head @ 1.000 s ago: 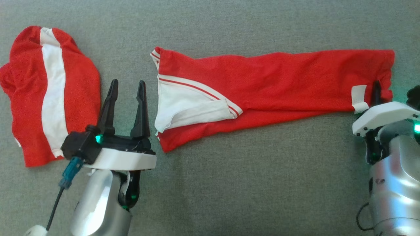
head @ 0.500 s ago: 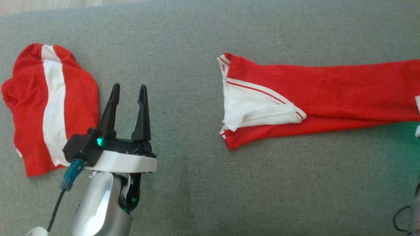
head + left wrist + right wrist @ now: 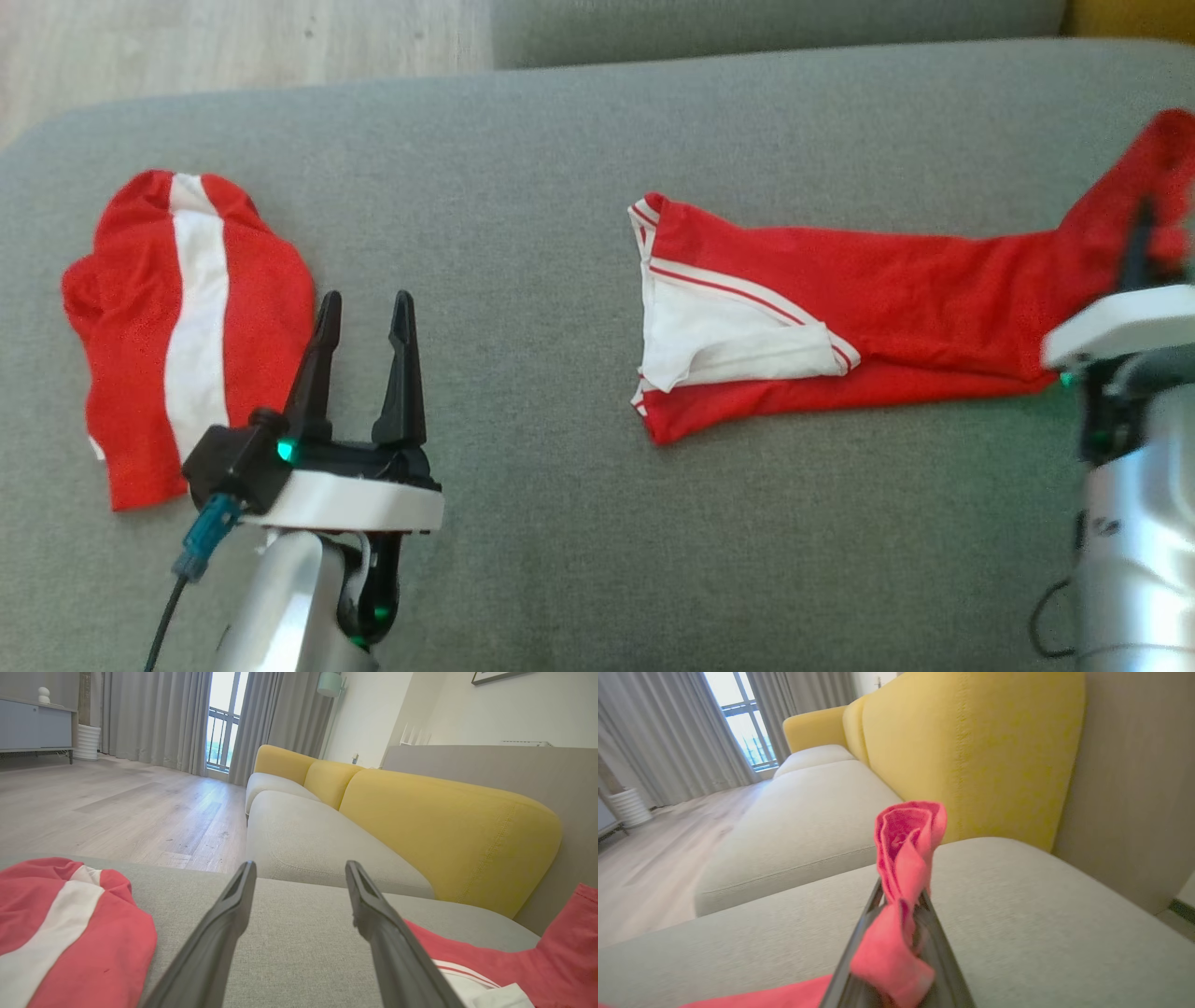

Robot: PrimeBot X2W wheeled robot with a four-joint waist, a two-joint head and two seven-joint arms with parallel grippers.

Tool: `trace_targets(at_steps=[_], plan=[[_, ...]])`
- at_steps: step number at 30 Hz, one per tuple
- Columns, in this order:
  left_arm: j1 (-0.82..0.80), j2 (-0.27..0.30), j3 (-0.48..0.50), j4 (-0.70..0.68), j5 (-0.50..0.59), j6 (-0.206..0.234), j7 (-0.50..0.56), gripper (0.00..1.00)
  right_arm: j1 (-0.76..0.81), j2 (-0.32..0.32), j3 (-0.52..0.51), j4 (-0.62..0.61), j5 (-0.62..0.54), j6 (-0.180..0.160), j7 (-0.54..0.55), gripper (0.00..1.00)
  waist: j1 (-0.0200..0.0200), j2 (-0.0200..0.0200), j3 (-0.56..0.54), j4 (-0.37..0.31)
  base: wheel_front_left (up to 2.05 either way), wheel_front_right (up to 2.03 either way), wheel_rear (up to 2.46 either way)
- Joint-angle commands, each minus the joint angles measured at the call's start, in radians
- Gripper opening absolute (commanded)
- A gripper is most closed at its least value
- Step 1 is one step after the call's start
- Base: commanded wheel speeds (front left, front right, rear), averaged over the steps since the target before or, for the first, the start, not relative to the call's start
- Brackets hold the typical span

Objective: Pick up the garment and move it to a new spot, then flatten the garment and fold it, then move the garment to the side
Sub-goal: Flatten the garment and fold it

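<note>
long red-and-white jersey garment (image 3: 887, 289) dragged right, end lifted, pinched in right gripper (image 3: 1139, 238) (left gripper (image 3: 366, 303) spread, idle), so folding underway, side-move pending.

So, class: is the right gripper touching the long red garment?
Touching. The right wrist view shows the right gripper clamped on the long red garment.

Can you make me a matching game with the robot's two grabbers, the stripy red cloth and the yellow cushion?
1 left gripper
2 right gripper
3 striped garment
4 yellow backrest

A behind a grey seat
B open, holding nothing
C shut on the long garment
D lying loose, at the left gripper's outer side

Pairs: 1-B, 2-C, 3-D, 4-A
</note>
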Motion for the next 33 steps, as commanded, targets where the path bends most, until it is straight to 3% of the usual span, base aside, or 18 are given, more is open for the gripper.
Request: trace_targets(at_steps=[1, 14, 33], plan=[[-0.014, 0.007, 0.038, -0.031, -0.007, 0.002, -0.005, 1.0, -0.009, 0.003, 0.075, -0.036, 0.053, -0.001, 0.004, 0.0, 0.0002, 0.0, -0.02, 0.01, 0.0, 0.0, 0.0], [0.019, 0.007, 0.028, -0.035, -0.032, 0.012, -0.005, 1.0, 0.033, 0.004, 0.473, 0.01, 0.382, -0.001, -0.044, 0.0, 0.0002, 0.0, -0.051, 0.069, 0.0, 0.0, 0.0], [0.022, 0.007, 0.003, -0.024, -0.041, 0.013, -0.005, 1.0, 0.017, 0.004, 0.798, 0.158, 0.553, -0.001, -0.108, 0.0, 0.0002, 0.0, -0.036, 0.155, 0.0, 0.0, 0.0]])
